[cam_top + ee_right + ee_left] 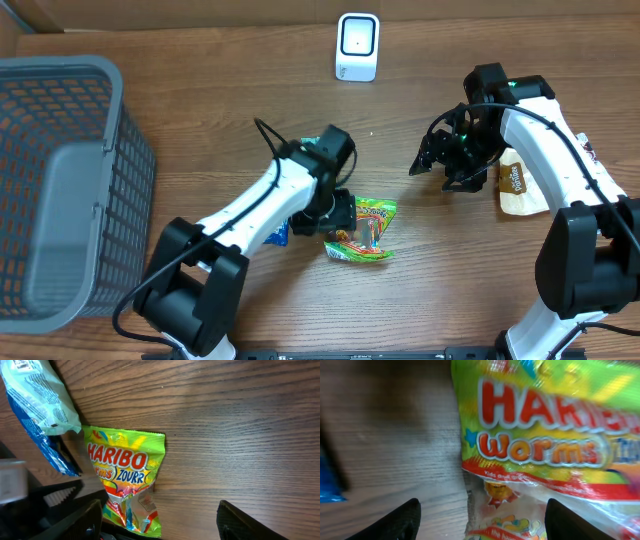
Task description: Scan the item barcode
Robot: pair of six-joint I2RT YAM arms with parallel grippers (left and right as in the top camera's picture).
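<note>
A green and yellow Haribo worms bag [365, 228] lies flat on the wooden table, front side up. My left gripper [340, 212] is low over the bag's left end and stands open. In the left wrist view the bag [545, 435] fills the right half, and its lower corner lies between the two black fingertips [395, 522], which are spread wide. My right gripper [437, 163] hangs open and empty above the table to the right of the bag. Its wrist view looks down on the bag [125, 475]. The white scanner [357, 47] stands at the back. No barcode shows plainly.
A blue and white packet [278, 236] lies just left of the bag, under the left arm. A tan packet [515, 186] lies beside the right arm. A grey mesh basket [60, 190] takes up the left side of the table.
</note>
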